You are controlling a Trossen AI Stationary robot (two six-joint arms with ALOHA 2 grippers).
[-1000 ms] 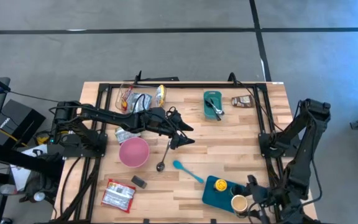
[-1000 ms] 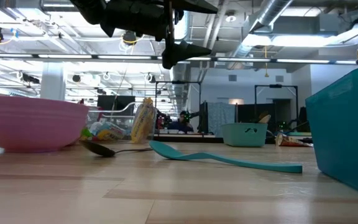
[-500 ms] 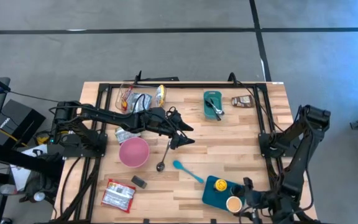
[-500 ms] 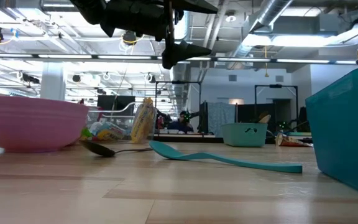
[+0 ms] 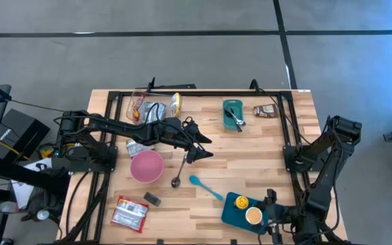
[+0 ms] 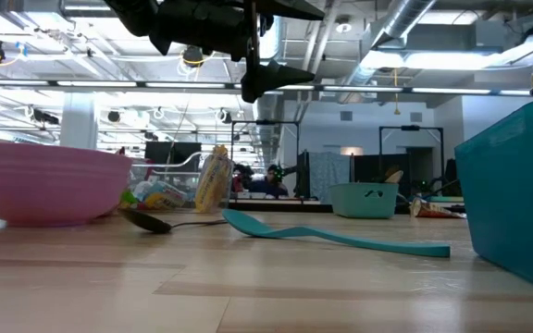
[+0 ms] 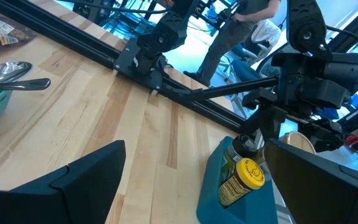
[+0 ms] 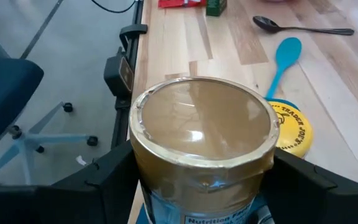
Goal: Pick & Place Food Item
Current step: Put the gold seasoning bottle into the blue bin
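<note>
A round can with a tan foil top (image 8: 201, 134) stands upright between my right gripper's (image 8: 201, 163) fingers, over the near right corner of a teal bin (image 5: 231, 211). In the high view the can (image 5: 253, 216) sits beside a yellow-lidded jar (image 5: 241, 202) that lies in the bin. My right gripper (image 5: 258, 219) is shut on the can. My left gripper (image 5: 208, 148) hangs open and empty above the table's middle, over a metal spoon (image 5: 180, 170). My right gripper pinches the can's round side wall (image 8: 143, 186) between its two fingers, just below the foil top. The fingers come slanting down from the table's near right side. The can stands upright; its base is hidden.
A teal spatula (image 5: 205, 187) lies between the spoon and the bin. A pink bowl (image 5: 146, 166) stands left of centre. Snack packets (image 5: 129, 213) lie near left, a clear tub with packets (image 5: 148, 109) far left, and a small teal tray with cutlery (image 5: 233, 116) at the far side.
My right gripper has gone a little toward the table's left and far side with the can, which stays upright and now stands over the teal bin's corner beside the yellow-lidded jar.
</note>
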